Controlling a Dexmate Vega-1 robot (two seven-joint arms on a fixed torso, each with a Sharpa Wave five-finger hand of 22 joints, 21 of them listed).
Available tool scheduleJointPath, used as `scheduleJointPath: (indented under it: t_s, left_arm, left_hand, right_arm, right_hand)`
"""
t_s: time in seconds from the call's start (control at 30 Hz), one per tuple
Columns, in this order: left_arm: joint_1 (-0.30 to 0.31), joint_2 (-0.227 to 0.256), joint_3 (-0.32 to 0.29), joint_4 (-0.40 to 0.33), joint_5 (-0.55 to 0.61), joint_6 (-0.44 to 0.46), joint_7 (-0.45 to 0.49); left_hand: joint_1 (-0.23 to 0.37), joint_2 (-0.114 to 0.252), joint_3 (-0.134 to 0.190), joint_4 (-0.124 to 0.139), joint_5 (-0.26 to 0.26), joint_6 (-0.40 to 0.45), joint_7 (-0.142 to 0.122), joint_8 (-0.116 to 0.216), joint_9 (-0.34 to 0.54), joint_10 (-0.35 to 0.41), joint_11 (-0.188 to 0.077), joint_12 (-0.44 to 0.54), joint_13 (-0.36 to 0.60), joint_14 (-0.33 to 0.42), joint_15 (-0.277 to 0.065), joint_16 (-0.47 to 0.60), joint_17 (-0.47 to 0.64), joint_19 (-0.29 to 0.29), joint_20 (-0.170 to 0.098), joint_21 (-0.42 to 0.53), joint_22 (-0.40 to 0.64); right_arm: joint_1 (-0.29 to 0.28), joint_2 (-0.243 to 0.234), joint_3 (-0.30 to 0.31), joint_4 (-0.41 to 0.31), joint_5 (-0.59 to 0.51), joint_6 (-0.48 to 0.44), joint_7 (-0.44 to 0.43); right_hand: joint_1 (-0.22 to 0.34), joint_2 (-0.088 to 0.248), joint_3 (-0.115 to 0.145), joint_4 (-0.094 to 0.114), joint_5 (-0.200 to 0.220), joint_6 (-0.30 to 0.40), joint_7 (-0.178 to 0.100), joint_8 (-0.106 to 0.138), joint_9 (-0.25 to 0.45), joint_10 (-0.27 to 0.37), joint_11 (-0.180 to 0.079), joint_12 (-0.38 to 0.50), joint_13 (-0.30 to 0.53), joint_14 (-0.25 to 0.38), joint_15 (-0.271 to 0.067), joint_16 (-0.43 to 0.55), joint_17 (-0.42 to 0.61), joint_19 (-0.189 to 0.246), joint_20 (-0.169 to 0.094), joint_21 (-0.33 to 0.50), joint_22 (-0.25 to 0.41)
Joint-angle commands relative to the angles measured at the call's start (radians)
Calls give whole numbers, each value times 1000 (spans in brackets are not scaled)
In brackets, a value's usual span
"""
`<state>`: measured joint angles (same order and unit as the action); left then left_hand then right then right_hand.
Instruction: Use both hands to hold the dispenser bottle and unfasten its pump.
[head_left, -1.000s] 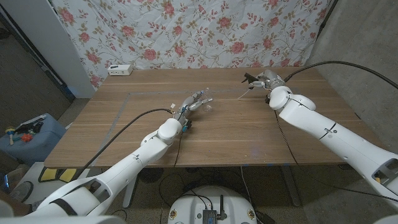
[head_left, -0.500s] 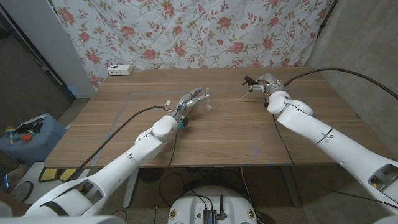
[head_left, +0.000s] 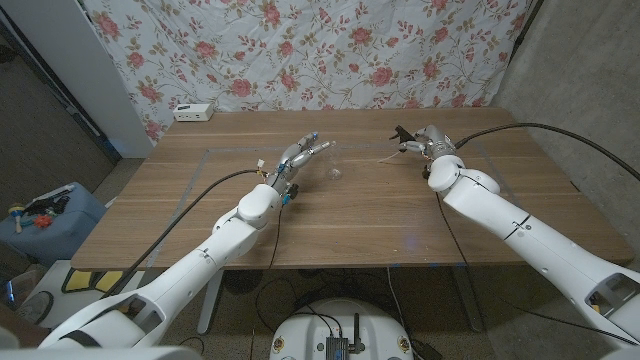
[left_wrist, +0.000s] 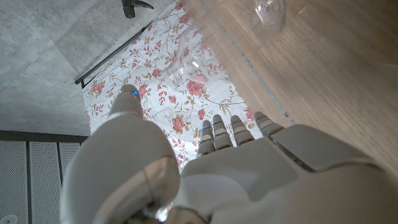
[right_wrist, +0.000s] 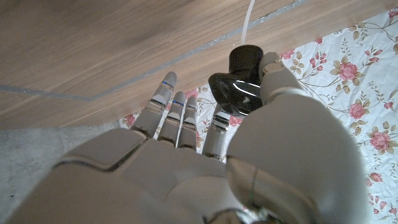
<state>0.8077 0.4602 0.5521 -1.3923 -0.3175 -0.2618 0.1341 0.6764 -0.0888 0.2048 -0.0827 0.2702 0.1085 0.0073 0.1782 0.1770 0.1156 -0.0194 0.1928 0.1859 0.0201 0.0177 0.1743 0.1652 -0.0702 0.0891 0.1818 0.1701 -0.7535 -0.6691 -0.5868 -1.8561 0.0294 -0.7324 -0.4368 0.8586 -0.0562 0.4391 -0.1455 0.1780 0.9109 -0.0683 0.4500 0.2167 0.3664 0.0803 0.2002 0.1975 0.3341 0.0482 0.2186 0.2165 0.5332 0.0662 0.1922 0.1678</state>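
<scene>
The wooden table (head_left: 400, 215) carries everything, with the flowered cloth (head_left: 300, 50) hanging behind its far edge. My left hand (head_left: 298, 157) has drifted over the last second a little toward the far edge, around the middle of the table's width. Its fingers (left_wrist: 230, 127) are stretched long and the thumb stands off to one side. My right hand (head_left: 430, 140) has barely moved and waits near the far right corner, well apart from the left. The clear dispenser bottle (head_left: 334, 168) sits just beyond my left fingertips. It is glassy, and I do not grip it but only reach beside it. The black pump (right_wrist: 242, 68) is pinched between my right thumb and fingers, free of the bottle, its thin white tube (head_left: 389, 154) trailing down toward the wood. I judge the unfastening done, and what remains is setting the pump down safely.
</scene>
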Motion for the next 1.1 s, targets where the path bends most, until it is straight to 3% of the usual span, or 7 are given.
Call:
scheduleJointPath:
  t_s: [0.03,0.37,0.93,1.1]
  left_arm:
    - [29,-1,-27,-19,-16,-16,29]
    - [44,-4,-44,-18,-23,-37,49]
    - [40,-25,-43,10,-31,-36,60]
    - [38,-30,-42,21,-33,-43,57]
  left_hand:
    - [-10,8,-4,5,5,14,1,11,-1,15,-5,12,3,11,-1,8,2,6,-4,6,1]
    - [-16,19,-7,11,6,26,-1,13,-1,29,-10,17,3,22,-5,10,2,11,-2,8,1]
    - [-22,37,-8,17,7,44,-3,15,-1,49,-15,23,3,38,-6,11,1,21,-5,10,1]
    - [-23,43,-8,18,7,48,-3,15,-1,55,-19,24,2,40,-6,10,1,22,-4,10,1]
  right_arm:
    - [-24,21,10,31,20,38,-31]
    - [-31,34,8,60,36,54,-37]
    - [-20,17,-12,77,45,59,-1]
    - [-10,8,-22,84,49,67,25]
  right_hand:
    - [-6,1,2,5,0,3,-8,3,2,4,1,-2,5,5,-3,0,2,1,-4,0,2]
    - [-12,1,-2,6,1,-7,-6,-1,2,-2,0,-5,5,1,-3,-1,3,-2,-7,-2,2]
    - [-19,-2,-2,3,5,-53,-6,-20,2,-35,1,-13,5,-26,6,-11,3,-19,-5,-6,2]
    - [-20,-4,0,1,6,-95,-5,-37,1,-55,4,-17,6,-43,13,-16,3,-34,-2,-9,3]
